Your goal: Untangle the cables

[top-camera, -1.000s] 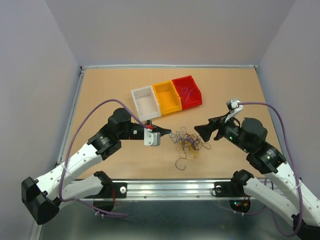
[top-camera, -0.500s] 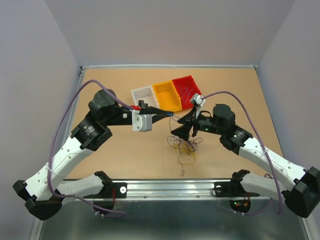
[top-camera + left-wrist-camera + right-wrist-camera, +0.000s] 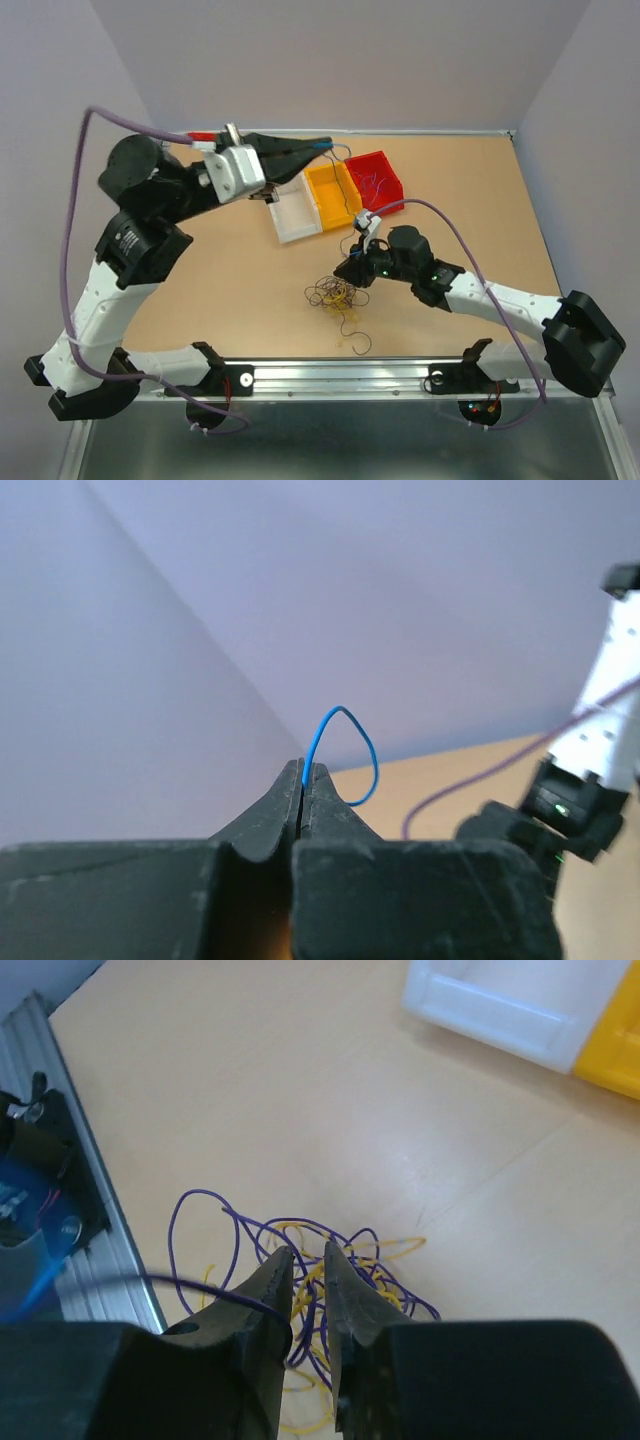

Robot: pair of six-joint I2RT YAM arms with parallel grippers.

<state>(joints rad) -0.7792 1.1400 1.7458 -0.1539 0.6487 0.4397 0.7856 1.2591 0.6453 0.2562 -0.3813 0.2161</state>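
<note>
Purple, yellow, dark hair-thin cables (image 3: 340, 293) tangled, left tool (image 3: 303, 772) clamped on blue wire (image 3: 339, 709), right tool (image 3: 306, 1258) barely apart, hold unclear

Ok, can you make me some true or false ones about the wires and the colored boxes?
1. The left gripper is pinching a blue wire. True.
2. The red box is empty. False: thin wires lie inside it.
3. The white box sits between the other two boxes. False: the yellow box is the middle one.
4. The tangled bunch of wires lies on the table, outside the boxes. True.
</note>
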